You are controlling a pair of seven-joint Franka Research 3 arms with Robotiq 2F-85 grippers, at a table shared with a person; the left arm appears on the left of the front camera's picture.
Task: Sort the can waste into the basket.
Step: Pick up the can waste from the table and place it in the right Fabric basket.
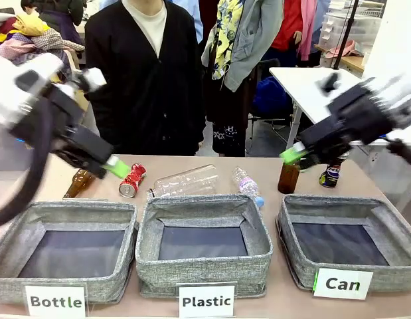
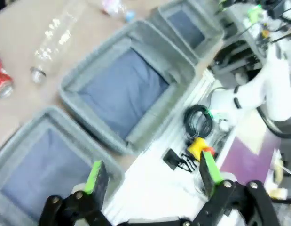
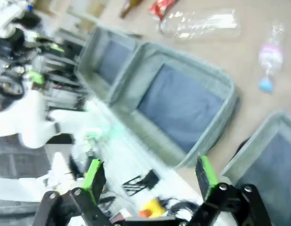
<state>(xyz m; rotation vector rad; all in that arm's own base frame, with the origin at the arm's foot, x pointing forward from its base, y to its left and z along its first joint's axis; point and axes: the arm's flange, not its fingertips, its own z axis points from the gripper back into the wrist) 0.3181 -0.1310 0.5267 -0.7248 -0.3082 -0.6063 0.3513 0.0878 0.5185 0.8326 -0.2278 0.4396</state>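
Tan table [image 1: 192,161], three baskets [image 1: 344,201], cans [image 1: 132,181], bottles [image 1: 185,181]

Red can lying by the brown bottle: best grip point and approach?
Grip the red can across its round body, about mid-length, coming straight down from above. It lies on its side with its silver end toward the baskets, so the curved sides are the free faces. Set the fingers across its long axis; the brown bottle and clear bottle lie to either side.
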